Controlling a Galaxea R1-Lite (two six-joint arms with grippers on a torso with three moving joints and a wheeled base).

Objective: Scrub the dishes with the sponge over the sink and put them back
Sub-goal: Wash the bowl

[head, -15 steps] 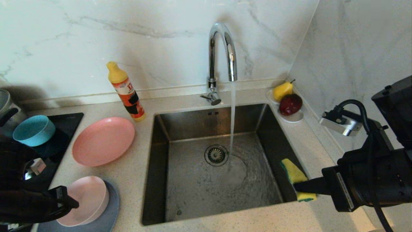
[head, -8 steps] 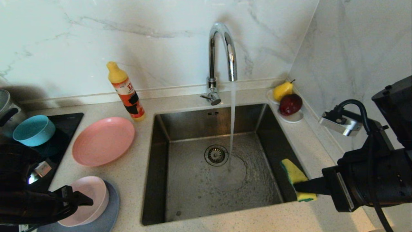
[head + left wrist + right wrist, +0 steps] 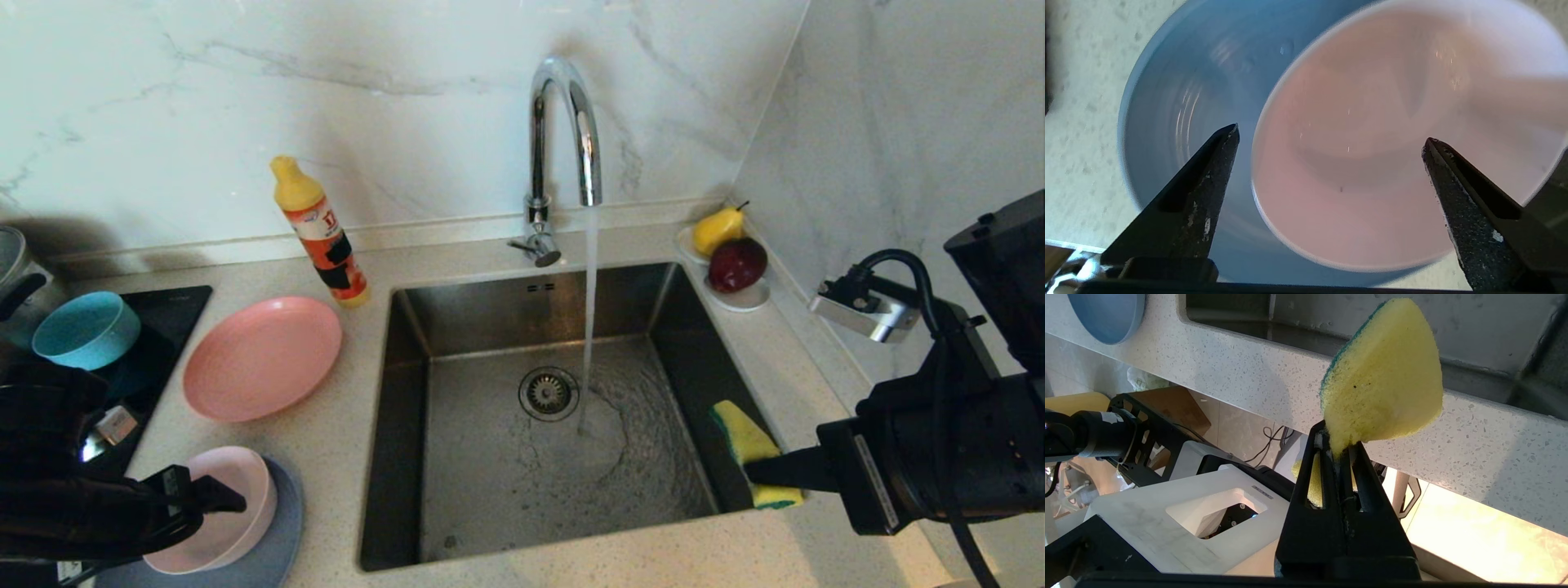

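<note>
At the near left of the counter the left gripper [image 3: 1331, 141] hangs with jaws spread wide and empty over the pale pink bowl [image 3: 220, 506], which sits on the grey-blue plate [image 3: 282, 535]. This looks like the start of a pickup, so the next move calls for pinching the bowl's rim and carrying it right to the sink [image 3: 490, 523], where the right gripper [image 3: 755, 474] clamps the sponge [image 3: 744, 437] at the basin's right edge

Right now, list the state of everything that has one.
tap: running
sink: wet, no dishes in it
left hand: open over the pale pink bowl
right hand: shut on the sponge
pale pink bowl: upright on the grey-blue plate
salmon-pink plate: flat on the counter
</note>
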